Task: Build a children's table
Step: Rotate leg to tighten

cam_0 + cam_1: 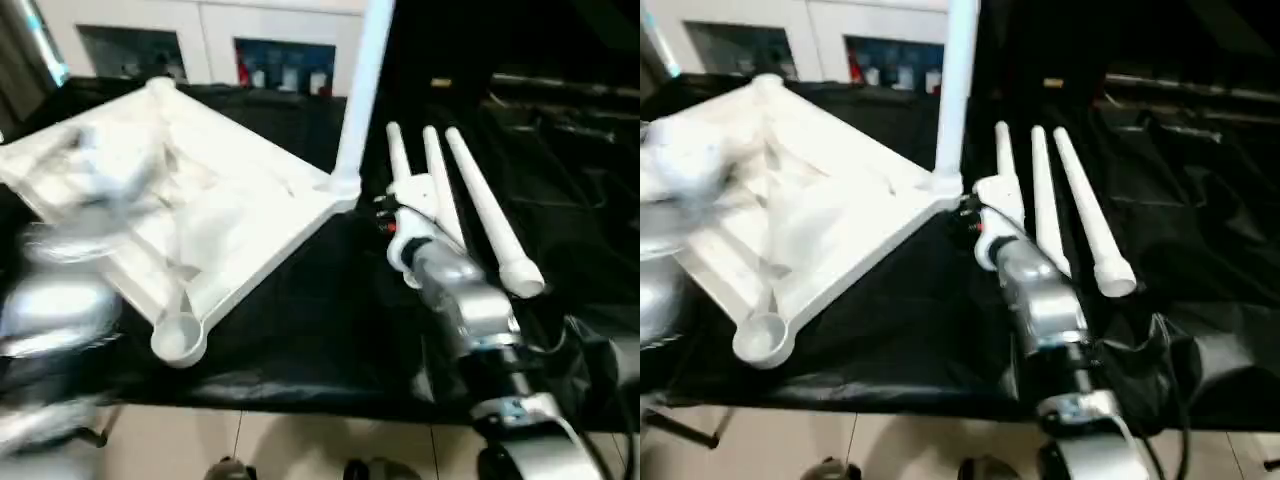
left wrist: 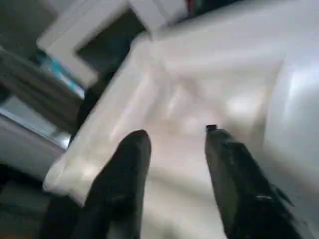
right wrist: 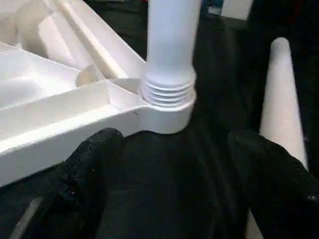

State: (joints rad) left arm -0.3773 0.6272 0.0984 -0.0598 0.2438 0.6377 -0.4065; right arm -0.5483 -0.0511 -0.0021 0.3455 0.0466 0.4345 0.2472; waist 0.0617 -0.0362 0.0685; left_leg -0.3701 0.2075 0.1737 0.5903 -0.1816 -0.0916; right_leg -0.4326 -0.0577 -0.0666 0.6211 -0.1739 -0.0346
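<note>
White top: your children's table top [image 1: 200,215] lies ribs-up, left half of frame, on the black-covered desk [image 1: 330,330].
Fitted leg: one leg [image 3: 171,47] stands upright in the top's right corner socket.
Loose legs: three legs [image 1: 485,215] lie side by side, centre-right.
Edges: the near corner socket [image 1: 178,338] sits close to the desk's front edge.
Open room: bare black cloth spreads bottom centre.
Left pincer [image 2: 174,149]: fingers apart over the ribbed underside, nothing between them.
Right pincer [image 3: 174,149]: fingers wide apart, empty, just before the fitted leg.
Writing: none you can read.

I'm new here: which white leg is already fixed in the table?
Find the big white ribbed plastic tabletop lying upside down on the black cloth. At its corner nearest three loose white tapered legs, one white round leg stands upright, threaded into its socket.
</note>
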